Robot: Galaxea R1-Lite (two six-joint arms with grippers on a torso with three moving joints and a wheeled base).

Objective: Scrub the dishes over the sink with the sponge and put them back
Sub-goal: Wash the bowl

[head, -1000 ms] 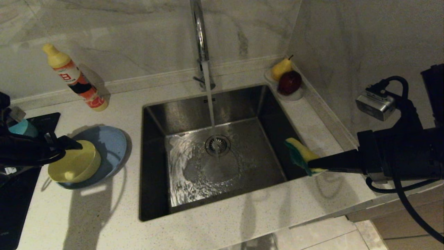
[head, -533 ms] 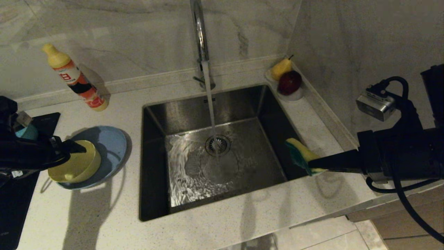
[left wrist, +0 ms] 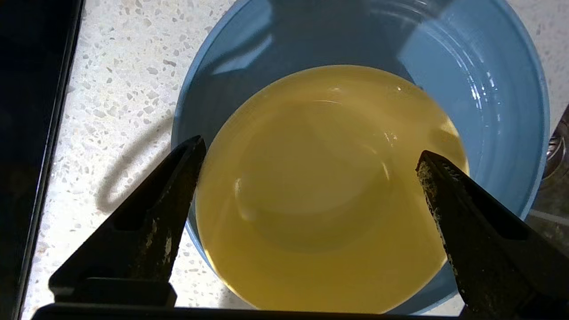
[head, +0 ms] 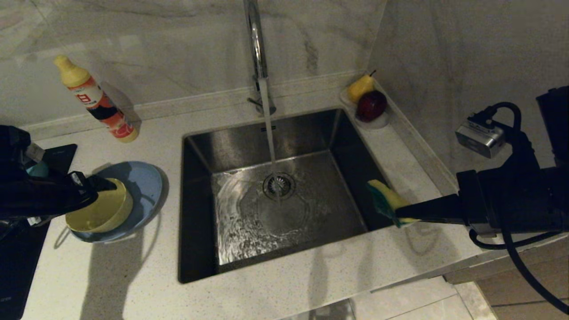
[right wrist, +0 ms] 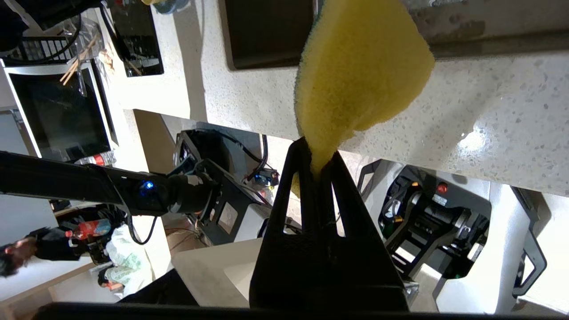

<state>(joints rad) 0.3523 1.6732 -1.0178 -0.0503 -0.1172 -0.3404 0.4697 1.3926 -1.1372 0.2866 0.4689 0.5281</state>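
Left hand [left wrist: 311, 160] wide astride yellow bowl [left wrist: 324, 191]; contact unclear overhead.

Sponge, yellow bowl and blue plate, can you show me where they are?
sponge [right wrist: 355, 75]: right wrist view, on its yellow foam face.
yellow bowl [left wrist: 311, 195]: left wrist view, on the inside of its bottom.
blue plate [head: 144, 182]: head view, on its bare part beside the bowl.
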